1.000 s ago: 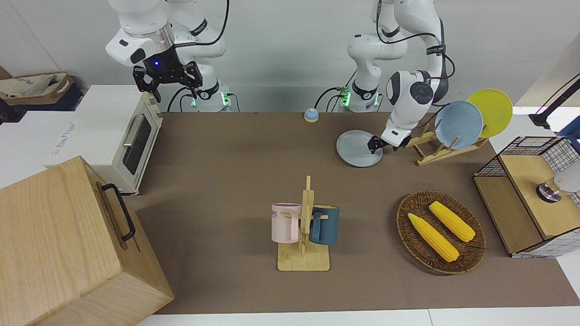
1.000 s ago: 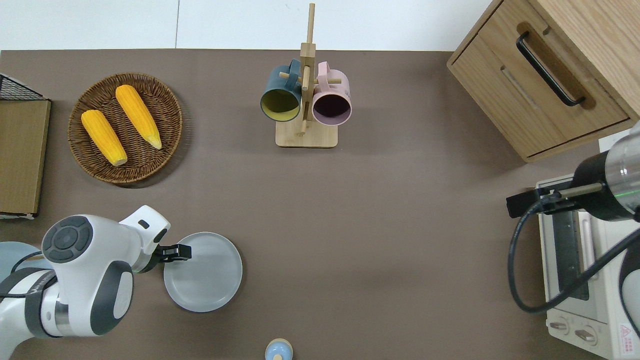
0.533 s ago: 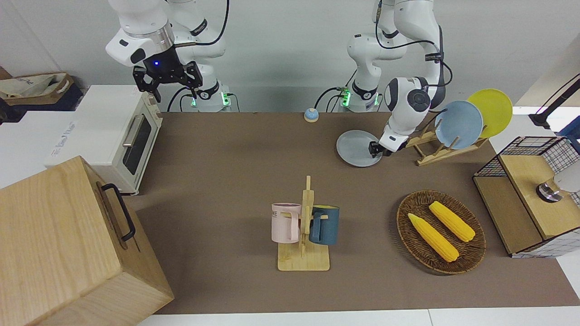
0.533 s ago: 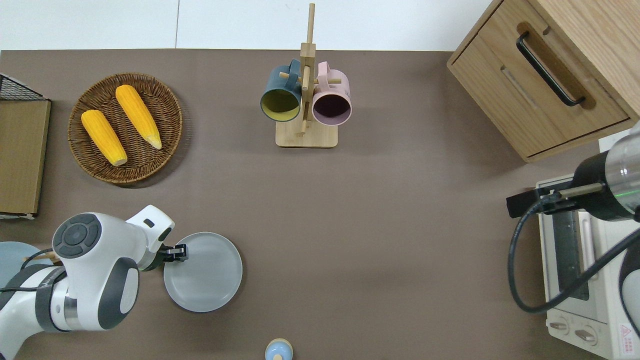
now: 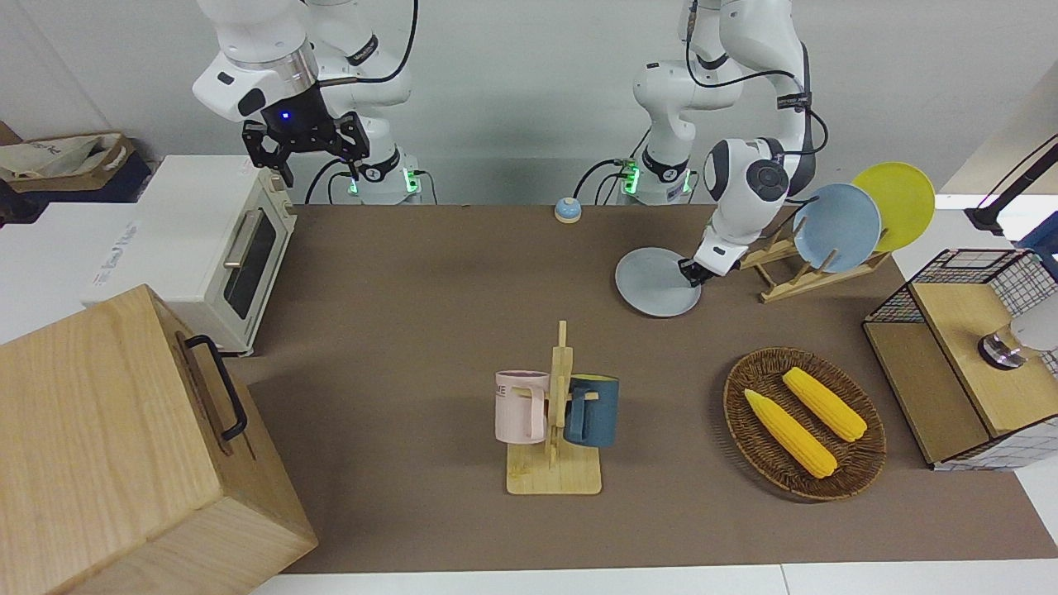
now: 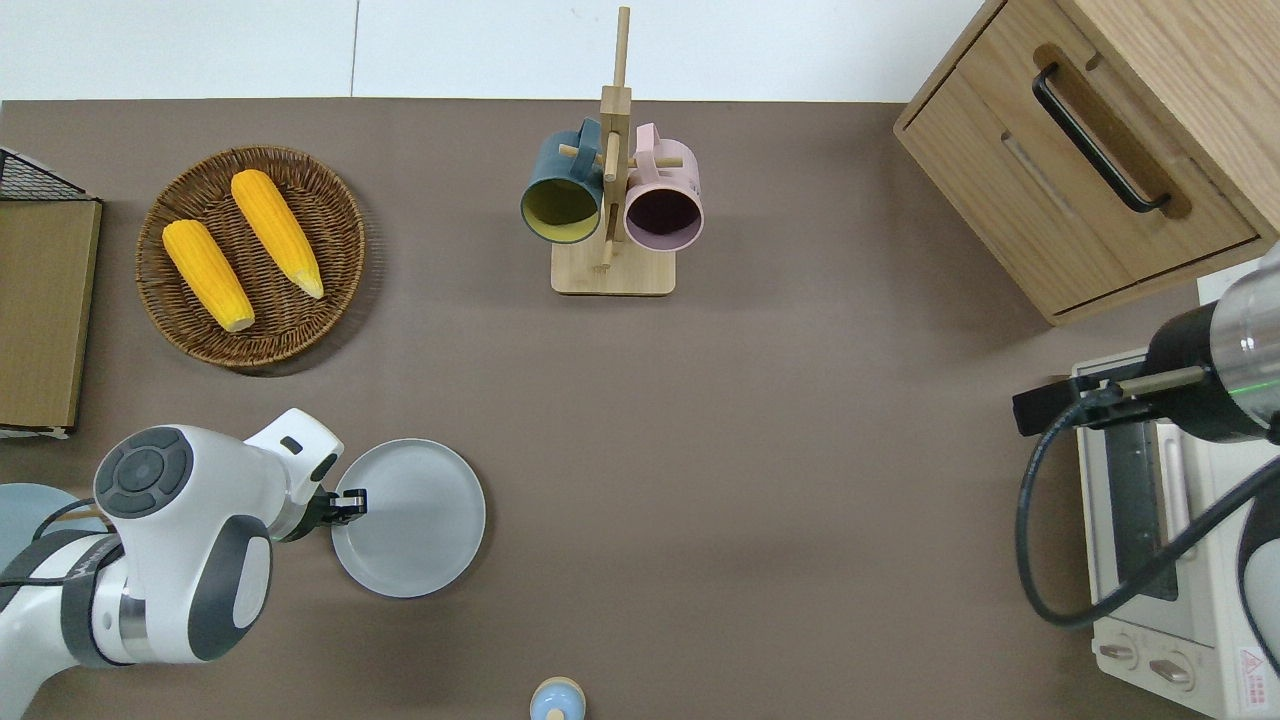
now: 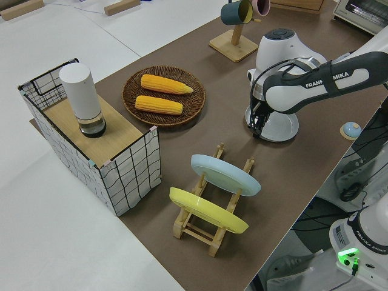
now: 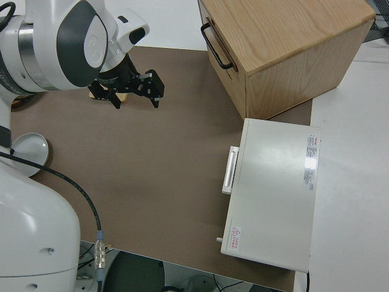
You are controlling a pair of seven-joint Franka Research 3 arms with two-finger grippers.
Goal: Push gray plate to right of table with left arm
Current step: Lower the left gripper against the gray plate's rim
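Observation:
The gray plate (image 5: 657,285) (image 6: 412,520) lies flat on the brown table (image 5: 397,330), toward the left arm's end and near the robots' edge. It also shows in the left side view (image 7: 280,127) and the right side view (image 8: 27,148). My left gripper (image 5: 688,272) (image 6: 350,498) (image 7: 257,129) is closing, low at the table. Its tip touches the plate's rim on the side toward the dish rack. My right gripper (image 5: 306,157) (image 8: 135,96) is open, empty and parked.
A wooden dish rack (image 5: 793,277) holds a bluer plate (image 5: 836,227) and a yellow plate (image 5: 897,202) beside the left gripper. A wicker basket (image 6: 250,345) with two corn cobs, a mug stand (image 6: 610,270), a small bell (image 6: 556,700), a toaster oven (image 5: 207,248) and a wooden drawer box (image 5: 107,446) stand around.
The left gripper came down a little at the plate's rim. The gray plate has slid a little farther from the robots. The right arm has not moved.

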